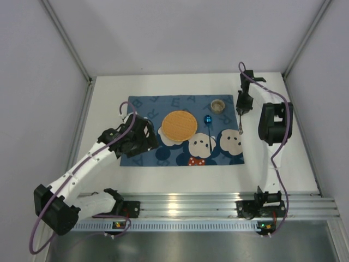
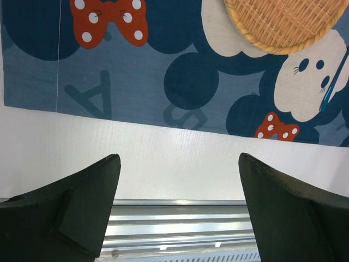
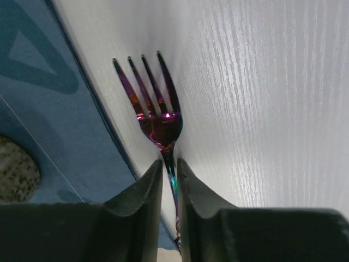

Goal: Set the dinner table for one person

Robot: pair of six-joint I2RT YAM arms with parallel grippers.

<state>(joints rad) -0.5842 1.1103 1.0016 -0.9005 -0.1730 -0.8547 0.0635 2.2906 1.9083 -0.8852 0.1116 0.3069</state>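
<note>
While in end effector (image 3: 169,162), fork (image 3: 158,123) half-hidden

Left end effector (image 2: 180,164): matte black, broad wedge fingers (image 2: 82,213).
Right end effector (image 3: 170,164): black, narrow fingers.
Arms (image 1: 87,158): white links, black joints.
Cables (image 1: 271,94): purple, looping behind each end effector.

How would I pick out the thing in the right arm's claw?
Find the blue cartoon placemat on the white table and go to its right edge, where the right gripper pinches a slim fork by its handle. Unlike the blue spoon lying nearby on the mat, it has four tines and shimmers purple.
</note>
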